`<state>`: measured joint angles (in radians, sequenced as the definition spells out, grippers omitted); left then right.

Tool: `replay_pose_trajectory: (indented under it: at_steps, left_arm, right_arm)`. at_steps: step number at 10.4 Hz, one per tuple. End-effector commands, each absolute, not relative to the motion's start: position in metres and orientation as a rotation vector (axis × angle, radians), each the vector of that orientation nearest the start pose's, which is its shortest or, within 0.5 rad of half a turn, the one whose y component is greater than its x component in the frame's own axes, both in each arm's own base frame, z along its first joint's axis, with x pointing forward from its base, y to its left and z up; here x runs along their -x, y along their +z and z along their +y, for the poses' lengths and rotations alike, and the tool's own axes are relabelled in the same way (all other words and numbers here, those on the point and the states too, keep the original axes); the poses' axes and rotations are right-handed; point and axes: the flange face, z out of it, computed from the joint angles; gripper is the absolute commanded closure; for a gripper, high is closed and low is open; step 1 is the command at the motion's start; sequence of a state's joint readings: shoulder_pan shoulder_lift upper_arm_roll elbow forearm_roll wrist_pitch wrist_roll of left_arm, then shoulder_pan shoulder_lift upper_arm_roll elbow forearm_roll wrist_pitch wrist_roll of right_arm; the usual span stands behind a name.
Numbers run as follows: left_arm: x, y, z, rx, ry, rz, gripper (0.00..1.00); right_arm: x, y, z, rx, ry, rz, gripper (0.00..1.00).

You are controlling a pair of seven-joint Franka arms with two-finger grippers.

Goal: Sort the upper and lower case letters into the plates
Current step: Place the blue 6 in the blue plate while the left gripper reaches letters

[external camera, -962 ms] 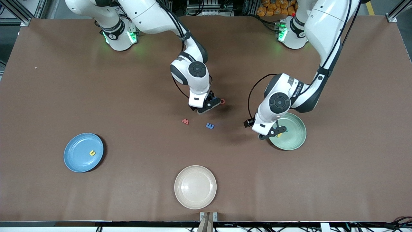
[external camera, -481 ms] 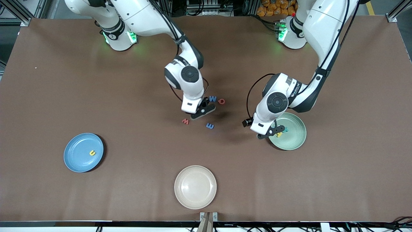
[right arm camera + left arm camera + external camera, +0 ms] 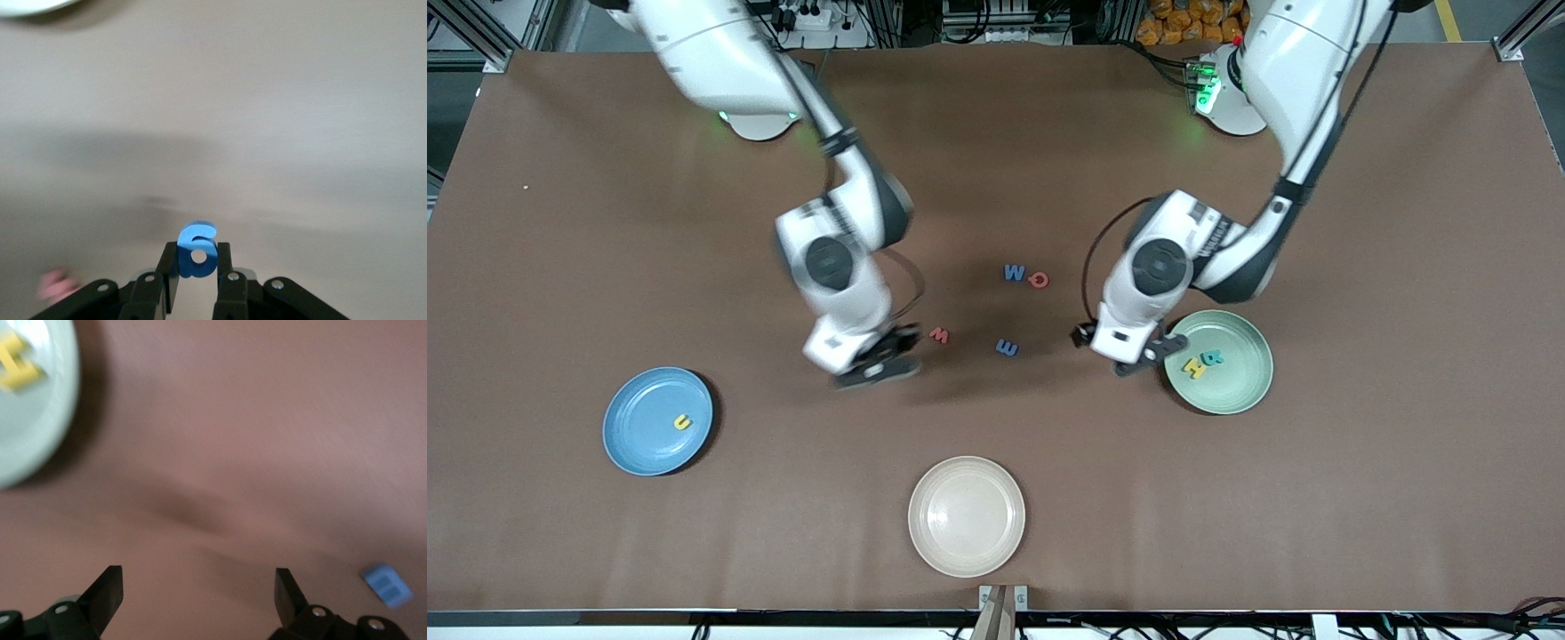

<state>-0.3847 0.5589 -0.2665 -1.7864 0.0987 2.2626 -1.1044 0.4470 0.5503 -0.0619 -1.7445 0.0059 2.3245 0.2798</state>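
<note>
My right gripper (image 3: 878, 366) is shut on a small blue letter (image 3: 197, 252) that stands upright between its fingers, over bare table beside the red w (image 3: 939, 335). A blue m (image 3: 1007, 348), a blue M (image 3: 1014, 272) and a red Q (image 3: 1039, 280) lie mid-table. The blue plate (image 3: 640, 440) holds a yellow u (image 3: 682, 422). The pale green plate (image 3: 1240, 391) holds a yellow H (image 3: 1193, 365) and a teal letter (image 3: 1213, 358). My left gripper (image 3: 1141, 362) hangs open and empty over the table just off that plate's rim.
A cream-beige plate (image 3: 967, 533) with nothing in it sits near the table's front edge, nearer the camera than the loose letters. In the left wrist view the green plate (image 3: 40, 447) and a blue letter (image 3: 388, 585) show.
My right gripper shut on the blue letter beside the M and Q, lifted it and swung toward the blue plate's end. My left gripper drew back off the green plate, leaving two letters there.
</note>
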Motion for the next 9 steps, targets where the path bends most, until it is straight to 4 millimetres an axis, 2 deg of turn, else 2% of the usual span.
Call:
replay_pose_trajectory:
  at_steps: [1,2,3,4,5,6,7,8,9]
  left_arm:
    - [-0.495,0.242,-0.438,3.051,0.132,-0.661,0.00]
    - [-0.486,0.237,-0.454,3.058,0.140,-0.632,0.00]
    - [-0.464,0.221,-0.475,3.055,0.148,-0.531,0.00]
    - [-0.451,0.212,-0.488,3.061,0.145,-0.422,0.00]
    - [-0.443,0.204,-0.494,3.066,0.128,-0.249,0.00]
    - [-0.431,0.196,-0.503,3.068,0.137,-0.121,0.00]
    - [-0.418,0.195,-0.520,3.076,0.139,-0.090,0.00]
    - [-0.415,0.196,-0.527,3.086,0.150,-0.101,0.00]
    - [-0.413,0.196,-0.528,3.100,0.207,-0.169,0.00]
  right_arm:
    - [-0.651,0.261,0.144,3.159,-0.027,-0.038,1.00]
    - [-0.660,0.257,0.098,3.162,-0.020,-0.049,1.00]
    - [-0.666,0.250,0.046,3.167,-0.003,-0.064,1.00]
    - [-0.669,0.242,0.007,3.182,0.015,-0.098,1.00]
    - [-0.668,0.238,-0.023,3.205,0.027,-0.112,1.00]
    - [-0.666,0.234,-0.043,3.226,0.043,-0.140,1.00]
    - [-0.663,0.228,-0.079,3.241,0.057,-0.163,1.00]
    - [-0.663,0.225,-0.097,3.239,0.060,-0.214,0.78]
    - [-0.663,0.222,-0.098,3.238,0.063,-0.220,0.01]
